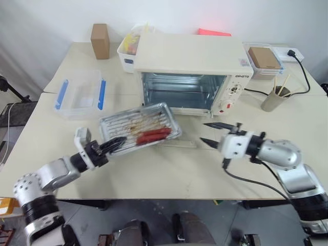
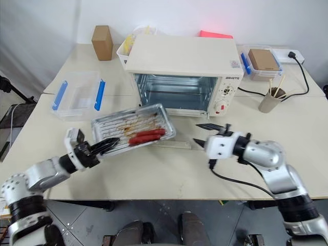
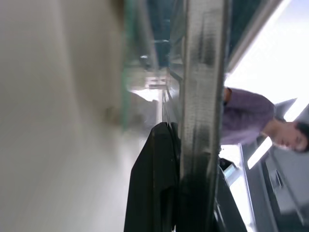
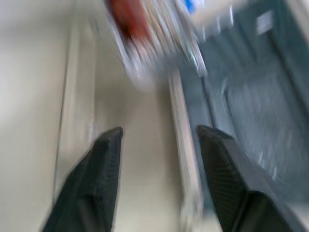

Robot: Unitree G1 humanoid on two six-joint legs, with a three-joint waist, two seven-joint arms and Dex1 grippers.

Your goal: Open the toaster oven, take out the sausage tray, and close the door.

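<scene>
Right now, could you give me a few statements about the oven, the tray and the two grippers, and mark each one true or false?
1. The door of the toaster oven is open, folded down onto the table. True.
2. The sausage tray sits on the rack inside the oven. False: it is outside, in front of the oven, over the table.
3. The left gripper is shut on the tray's near left edge. True.
4. The right gripper grips the tray's right edge. False: its fingers are apart and hold nothing, to the right of the tray.
5. Red sausages lie in the tray. True.
</scene>
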